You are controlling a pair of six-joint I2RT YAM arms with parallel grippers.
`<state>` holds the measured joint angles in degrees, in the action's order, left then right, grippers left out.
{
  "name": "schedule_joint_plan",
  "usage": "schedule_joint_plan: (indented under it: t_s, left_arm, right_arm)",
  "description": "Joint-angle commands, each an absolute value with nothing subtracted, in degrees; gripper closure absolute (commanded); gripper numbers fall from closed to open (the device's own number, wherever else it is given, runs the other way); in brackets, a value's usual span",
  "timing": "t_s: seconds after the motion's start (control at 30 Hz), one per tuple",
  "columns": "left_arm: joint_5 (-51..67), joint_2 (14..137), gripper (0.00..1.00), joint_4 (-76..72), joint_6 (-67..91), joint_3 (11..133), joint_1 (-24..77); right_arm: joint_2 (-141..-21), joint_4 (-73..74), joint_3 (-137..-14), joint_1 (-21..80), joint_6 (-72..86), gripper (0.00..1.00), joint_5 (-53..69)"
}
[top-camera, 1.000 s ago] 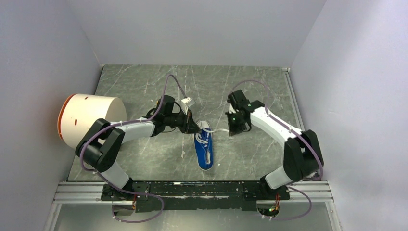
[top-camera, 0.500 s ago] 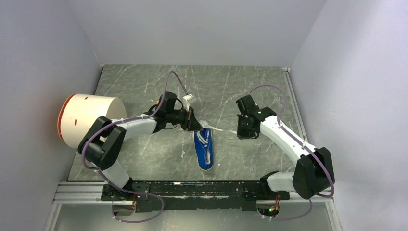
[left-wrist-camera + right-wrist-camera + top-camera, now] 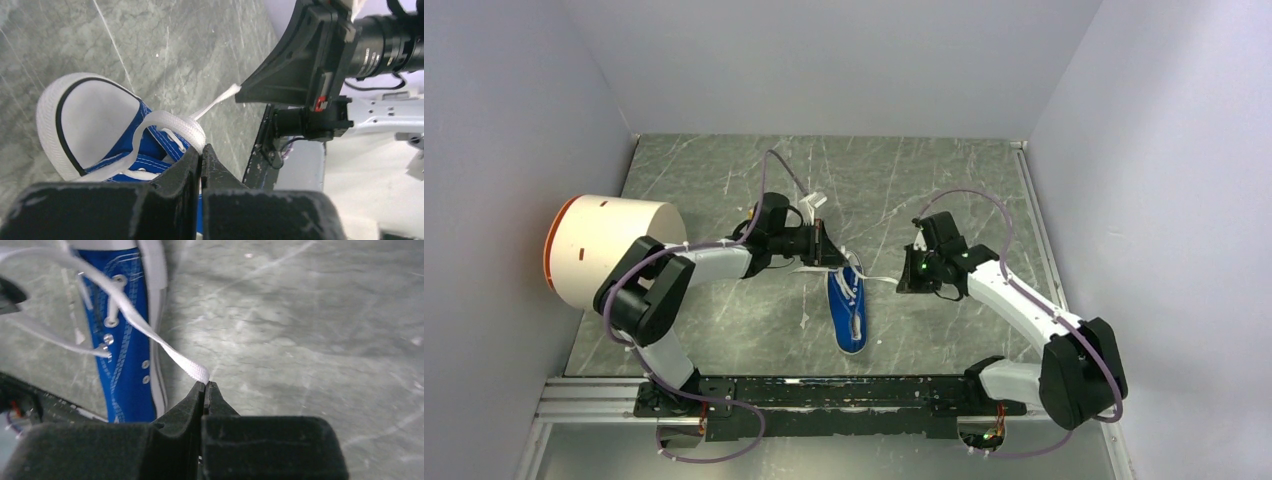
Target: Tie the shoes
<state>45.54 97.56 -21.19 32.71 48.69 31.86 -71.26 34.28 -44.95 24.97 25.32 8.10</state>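
Observation:
The small blue sneaker (image 3: 849,315) lies in the middle of the table, one white end away from the arms' bases. My left gripper (image 3: 832,255) is at its far end, shut on a loop of white lace (image 3: 170,122) above the white toe cap (image 3: 95,120). My right gripper (image 3: 904,284) is just right of the shoe, shut on the tip of the other lace (image 3: 150,335), which runs slack from the eyelets (image 3: 109,339). The jaws of both grippers are pressed together in the wrist views (image 3: 201,150) (image 3: 206,385).
A large white cylinder with an orange rim (image 3: 614,245) lies at the left of the table, beside the left arm. Grey walls close in the left, back and right sides. A metal rail (image 3: 824,395) runs along the near edge.
My right gripper swung out to the right with the lace end, then came back toward the shoe and turned. My left gripper shifted slightly away from the bases, still on the loop.

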Motion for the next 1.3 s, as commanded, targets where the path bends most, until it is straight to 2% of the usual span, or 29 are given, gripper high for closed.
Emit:
schedule_joint_plan:
  t_s: [0.0, 0.13, 0.2, 0.3, 0.43, 0.47, 0.53, 0.63, 0.7, 0.73, 0.8, 0.93, 1.27]
  left_arm:
    - [44.83, 97.89, 0.95, -31.85, 42.97, 45.58, 31.55]
    - [42.8, 96.28, 0.95, -24.08, 39.36, 46.63, 31.55]
    - [42.35, 95.43, 0.95, -21.8, 37.94, 47.02, 31.55]
    - [41.56, 94.69, 0.95, -18.14, 35.24, 48.45, 31.55]
    - [40.94, 94.64, 0.95, -17.07, 34.32, 49.36, 31.55]
    - [41.14, 94.66, 0.95, -17.46, 34.55, 49.32, 31.55]
    - [41.27, 94.66, 0.95, -17.48, 34.31, 49.43, 31.55]
    - [41.65, 94.94, 0.95, -16.27, 32.84, 50.03, 31.54]
    - [42.22, 95.27, 0.95, -15.33, 32.08, 50.53, 31.55]
    - [42.46, 95.51, 0.95, -14.7, 31.67, 50.94, 31.55]
    - [43.14, 95.94, 0.95, -14.4, 31.38, 51.38, 31.51]
    - [43.6, 96.68, 0.95, -14.13, 30.69, 52.07, 31.55]
    - [46.19, 100.16, 0.95, -15.04, 30.2, 53.61, 31.29]
  right_arm:
    - [-65.71, 18.34, -40.41, 26.29, 21.1, 0.98, 22.32]
    - [-61.0, 5.29, -35.65, 28.02, 18.47, 0.97, 27.45]
    - [-61.36, 4.31, -35.59, 28.21, 20.36, 0.99, 23.69]
    - [-64.18, 18.67, -40.0, 28.19, 23.87, 0.93, 11.88]
    - [-66.5, 32.41, -42.82, 28.21, 28.02, 0.9, 8.38]
    - [-66.67, 34.77, -43.22, 28.18, 28.55, 0.84, 9.58]
    - [-66.37, 38.04, -43.79, 28.21, 28.8, 0.66, 11.67]
    - [-64.67, 34.94, -43.93, 28.21, 25.07, 0.42, 11.96]
    - [-64.78, 27.9, -43.55, 28.19, 20.26, 0.32, 12.38]
    - [-65.92, 25.05, -43.95, 28.21, 17.92, 0.31, 12.17]
    - [-70.53, 21.36, -44.96, 28.21, 12.4, 0.31, 11.71]
    - [-78.15, 21.86, -48.42, 28.5, 3.65, 0.39, 12.02]
    - [-85.85, 12.17, -44.58, 29.2, 0.45, 0.44, 13.97]
